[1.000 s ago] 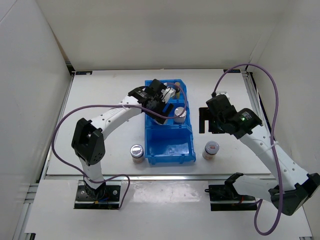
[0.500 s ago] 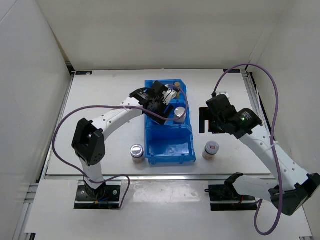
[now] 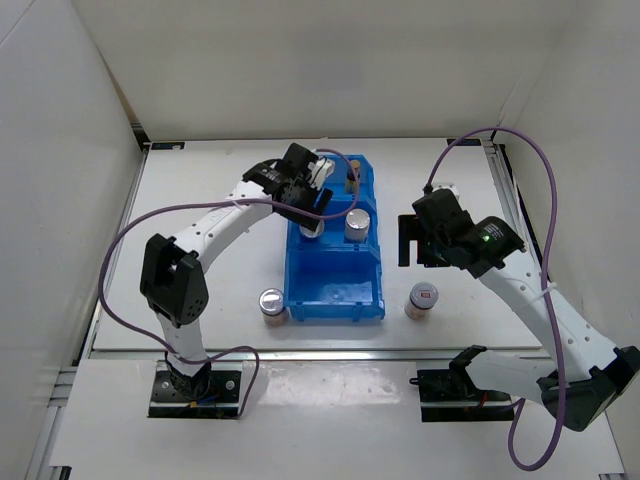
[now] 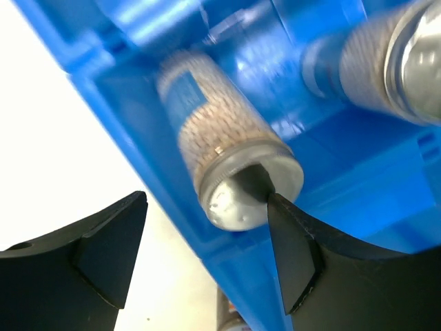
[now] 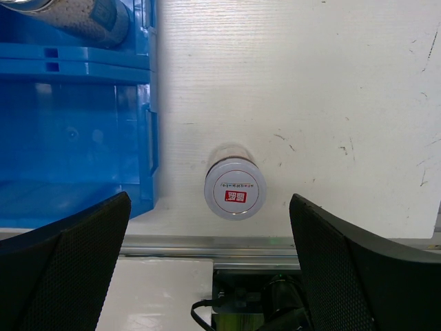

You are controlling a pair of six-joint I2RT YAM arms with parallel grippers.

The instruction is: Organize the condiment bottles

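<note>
Your left hand [image 4: 207,203] is hanging wide open over the left wall of the bin [image 3: 335,310]. Below its fingers, one shaker [image 4: 220,148] is leaning tilted against this wall in the middle compartment. I cannot tell if one finger is touching its silver top. A second shaker [image 3: 357,226] is standing upright beside it in the same compartment, and a bottle [image 3: 352,181] is standing in the far compartment. Your right hand [image 5: 210,201] is also wide open, hovering above a jar [image 5: 235,189] on the counter [image 3: 200,250], just right of the bin. Another jar [image 3: 272,302] is standing just left of the bin.
</note>
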